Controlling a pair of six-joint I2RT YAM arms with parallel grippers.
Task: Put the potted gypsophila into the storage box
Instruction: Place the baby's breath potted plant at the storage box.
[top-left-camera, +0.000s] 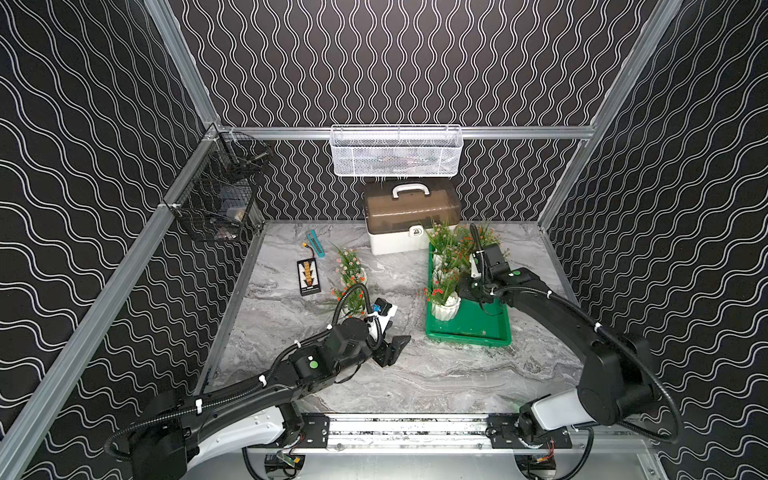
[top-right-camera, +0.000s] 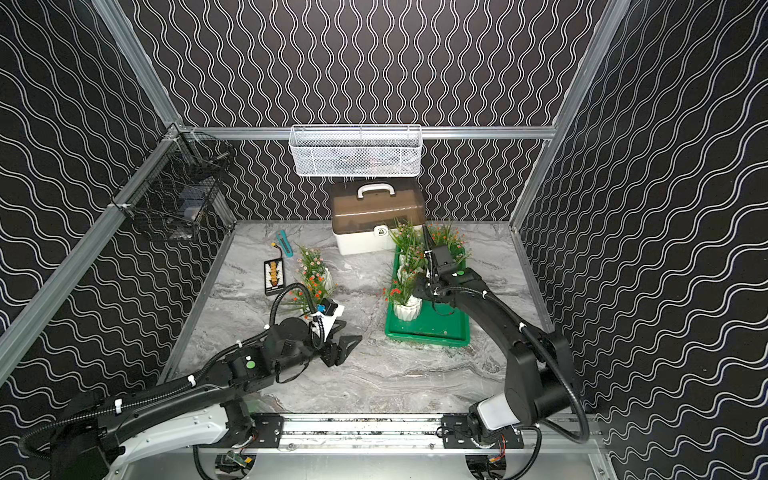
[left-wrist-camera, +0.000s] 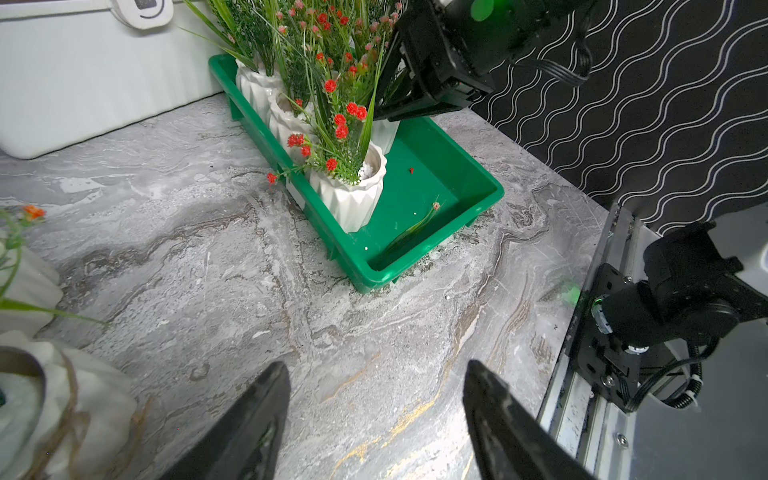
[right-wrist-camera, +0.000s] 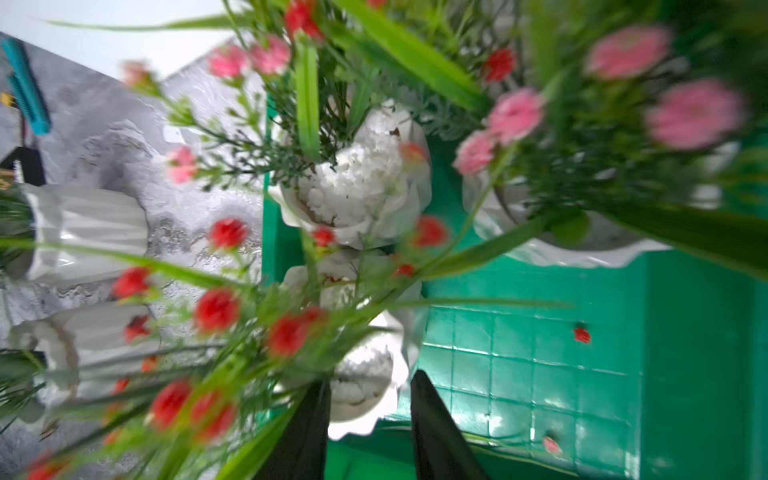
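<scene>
The storage box (top-left-camera: 469, 338) (top-right-camera: 428, 338) is a bright-green tray at the right of the table, and several potted gypsophila stand in it. My right gripper (top-left-camera: 461, 291) (right-wrist-camera: 370, 378) hangs over the front white ribbed pot (top-left-camera: 445, 307) (left-wrist-camera: 353, 195). Its jaws stand open on either side of that pot's rim (right-wrist-camera: 365, 390), with a gap showing on one side. Two more potted gypsophila (top-left-camera: 351, 270) (top-left-camera: 353, 299) stand on the table at the left. My left gripper (top-left-camera: 401, 347) (left-wrist-camera: 376, 365) is open over bare marble in front of them.
A white case with a brown lid (top-left-camera: 411, 220) sits behind the tray, under a white mesh basket (top-left-camera: 397, 149). A black wire basket (top-left-camera: 216, 199) hangs on the left wall. A black board (top-left-camera: 308, 277) and a teal tool (top-left-camera: 314, 242) lie at the back left. A loose sprig (left-wrist-camera: 411, 228) lies in the tray.
</scene>
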